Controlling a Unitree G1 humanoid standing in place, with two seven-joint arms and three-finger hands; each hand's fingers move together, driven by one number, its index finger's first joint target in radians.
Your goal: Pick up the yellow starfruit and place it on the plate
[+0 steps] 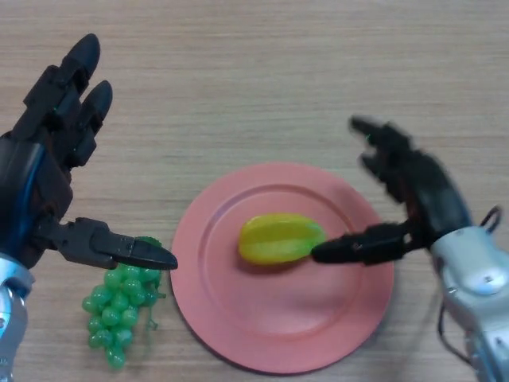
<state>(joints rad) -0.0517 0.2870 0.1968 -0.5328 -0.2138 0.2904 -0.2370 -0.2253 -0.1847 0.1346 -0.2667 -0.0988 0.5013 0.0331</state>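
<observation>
The yellow starfruit (280, 239) lies on the pink plate (238, 330), a little left of the plate's middle, resting on its side — by my reading, the placing itself is done and I am at the letting-go. My right hand (406, 187) hangs over the plate's right half with its fingers (374, 147) spread and straight, gripping nothing; only my thumb (350, 248) reaches in low, its tip at or just touching the fruit's right end. I cannot tell for certain whether there is contact. My left hand (48, 151) is idle over the wooden table (254, 64) to the left, fingers straight and relaxed, thumb stretched toward the plate's left rim above a bunch of green grapes (119, 306).

What the next move seems to call for is a clean retreat: lift the right hand up and away to the right without dragging the thumb across the fruit, since a nudge could roll it toward the rim.

The plate holds the starfruit alone. The grapes lie off it, on the bare table just beside the left rim.
</observation>
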